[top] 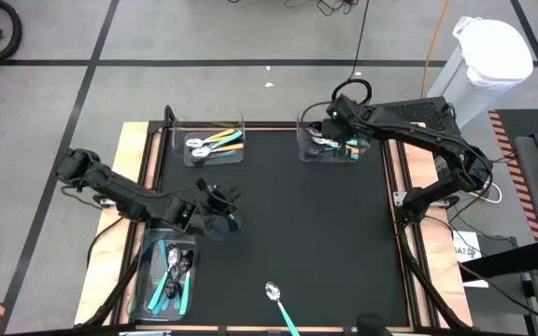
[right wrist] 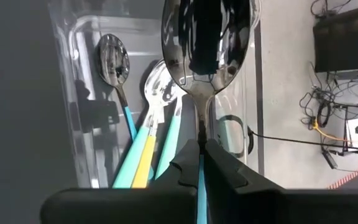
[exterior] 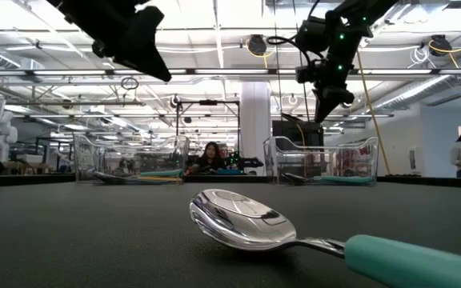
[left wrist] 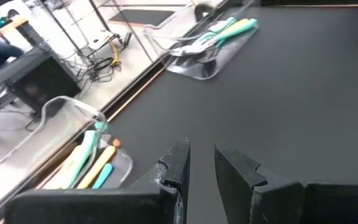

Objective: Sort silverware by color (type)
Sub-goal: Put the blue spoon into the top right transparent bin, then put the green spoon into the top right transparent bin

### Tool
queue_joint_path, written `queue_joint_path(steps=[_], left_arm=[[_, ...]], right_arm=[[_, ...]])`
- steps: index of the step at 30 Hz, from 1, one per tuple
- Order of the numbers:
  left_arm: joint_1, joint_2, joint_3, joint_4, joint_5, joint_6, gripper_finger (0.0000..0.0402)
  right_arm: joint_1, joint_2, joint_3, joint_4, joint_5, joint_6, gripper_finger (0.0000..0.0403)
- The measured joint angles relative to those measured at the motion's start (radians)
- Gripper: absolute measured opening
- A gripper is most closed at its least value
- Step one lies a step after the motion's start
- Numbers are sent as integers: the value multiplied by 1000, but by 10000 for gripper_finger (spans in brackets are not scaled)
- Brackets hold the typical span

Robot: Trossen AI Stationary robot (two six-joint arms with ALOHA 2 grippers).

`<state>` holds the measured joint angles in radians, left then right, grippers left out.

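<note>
My right gripper (right wrist: pixel 199 148) is shut on a spoon (right wrist: pixel 207 43) with a shiny bowl and a light blue handle. It hangs over the far right clear bin (top: pixel 306 154), where other spoons (right wrist: pixel 143 134) with blue, yellow-orange and teal handles lie. My left gripper (left wrist: pixel 202 155) hovers open above the dark mat (top: pixel 278 215) at the left (top: pixel 227 207), with nothing between its fingers. A teal-handled spoon (exterior: pixel 242 220) lies bowl up on the mat at the near edge (top: pixel 276 299). My right gripper pinches the spoon's slim handle just behind the metal neck (right wrist: pixel 199 134) between its two fingers. The fingers lie along the spoon and slant down toward the bin. The bowl sticks out past the fingertips, and the spoon is lifted clear of the bin.
A far left bin (top: pixel 180 131) holds orange- and teal-handled spoons. A near left bin (top: pixel 148 266) holds teal ones. The middle of the mat is bare. A white container (top: pixel 493 56) stands off the table at the far right. People sit in the room beyond (exterior: pixel 210 156).
</note>
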<state>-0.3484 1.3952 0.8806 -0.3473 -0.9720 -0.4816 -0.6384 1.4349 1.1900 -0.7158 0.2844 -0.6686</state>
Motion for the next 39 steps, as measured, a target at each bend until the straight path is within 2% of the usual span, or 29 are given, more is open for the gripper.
queue_joint_path(steps=[3,9,13,20,24,28,34,37,39], left_arm=[[20,0,0,0,12,22,73],[30,0,0,-2,93,21,73],[25,0,-2,-1,135,16,73],[25,0,-24,-2,137,13,73],[33,0,-24,-1,135,-10,73],[34,0,-24,-2,134,-11,73],[33,0,-24,-2,143,-11,73],[33,0,-24,-2,146,-11,73],[33,0,-24,-2,146,-10,73]], right_arm=[[-21,0,0,0,-8,-27,0],[-70,25,0,10,-133,-68,0],[-86,65,0,8,-132,-107,0],[-102,105,0,10,-134,-164,0],[-121,117,1,12,-186,-128,4],[-135,120,2,47,-184,-40,37],[-138,122,2,55,-174,60,129],[-117,122,2,47,-78,278,167],[-96,114,2,-7,-53,442,178]])
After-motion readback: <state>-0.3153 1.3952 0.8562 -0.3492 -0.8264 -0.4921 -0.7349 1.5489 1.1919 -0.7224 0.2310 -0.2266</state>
